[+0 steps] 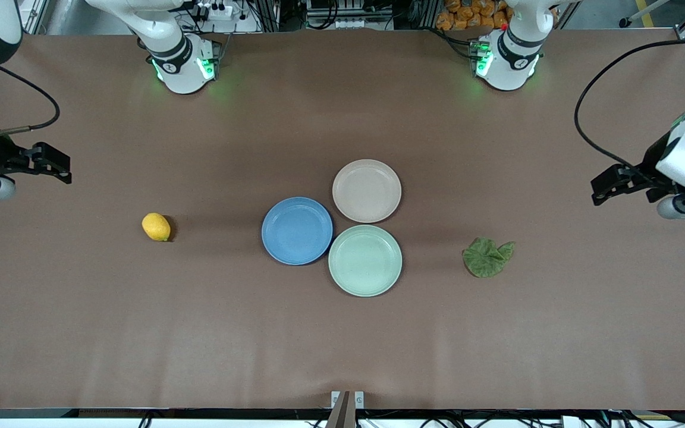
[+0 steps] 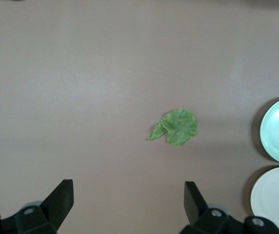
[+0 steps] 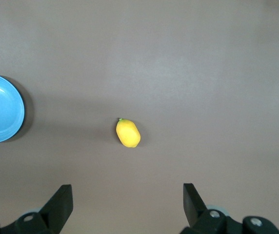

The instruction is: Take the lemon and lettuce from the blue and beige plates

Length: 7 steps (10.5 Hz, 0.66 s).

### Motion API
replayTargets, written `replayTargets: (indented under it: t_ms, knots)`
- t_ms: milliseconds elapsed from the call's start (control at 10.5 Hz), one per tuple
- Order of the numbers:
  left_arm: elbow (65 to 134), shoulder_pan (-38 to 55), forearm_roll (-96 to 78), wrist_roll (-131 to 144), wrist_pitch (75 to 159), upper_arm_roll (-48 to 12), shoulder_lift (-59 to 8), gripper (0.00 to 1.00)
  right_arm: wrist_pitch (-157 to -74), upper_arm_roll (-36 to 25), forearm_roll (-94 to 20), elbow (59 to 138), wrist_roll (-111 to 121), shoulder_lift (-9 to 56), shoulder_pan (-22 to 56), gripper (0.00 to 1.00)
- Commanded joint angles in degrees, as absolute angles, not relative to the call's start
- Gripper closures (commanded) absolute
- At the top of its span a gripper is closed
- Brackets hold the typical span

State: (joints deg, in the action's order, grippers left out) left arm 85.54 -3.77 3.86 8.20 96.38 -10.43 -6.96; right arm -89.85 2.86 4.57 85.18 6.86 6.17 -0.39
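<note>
The lemon (image 1: 156, 226) lay on the bare table (image 1: 342, 333) toward the right arm's end, well apart from the blue plate (image 1: 297, 230); it looked firm, rounded and smooth-skinned, so it would likely bear a solid squeeze but could roll or slip – the safest hold seemed to be across its narrow middle, fingers square to its long axis. The lettuce (image 1: 487, 257) lay flat on the table toward the left arm's end, well apart from the beige plate (image 1: 367, 191) and the green plate (image 1: 365, 260); it appeared thin, limp and very light, easily torn, and probably best pinched at a raised, crumpled fold rather than at its flat edge. All three plates sat empty, so neither item was on a plate as the task words it. The right gripper (image 1: 63, 168) hovered over the table's right-arm end, fingers spread wide and holding nothing – the lemon showed ahead of them in its wrist view. The left gripper (image 1: 603, 189) hovered over the left-arm end, likewise wide open and empty, with the lettuce ahead of its fingers
</note>
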Motion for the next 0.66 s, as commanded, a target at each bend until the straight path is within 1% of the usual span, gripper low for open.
replayTargets:
  t_ms: [0,95,285,569]
  knots:
    - [86.31,-0.44,2.37,5.89,94.75,-6.59,-5.28,0.00,-92.36,0.62,3.35,87.36,4.23,4.57,0.61,0.00]
    - [86.31,0.87,2.37,5.89,94.75,-5.29,-4.93,0.00,-93.59,0.35,3.34,87.54,2.48,4.05,1.40,0.00]
    - [86.31,1.14,2.37,5.89,94.31,-5.01,-4.92,0.00,-96.92,-0.08,3.16,87.45,2.10,4.22,1.32,0.00]
    - [86.31,0.53,1.67,5.98,94.31,-5.45,-4.83,0.00,-97.21,-0.17,0.45,87.19,2.11,4.48,1.14,0.00]
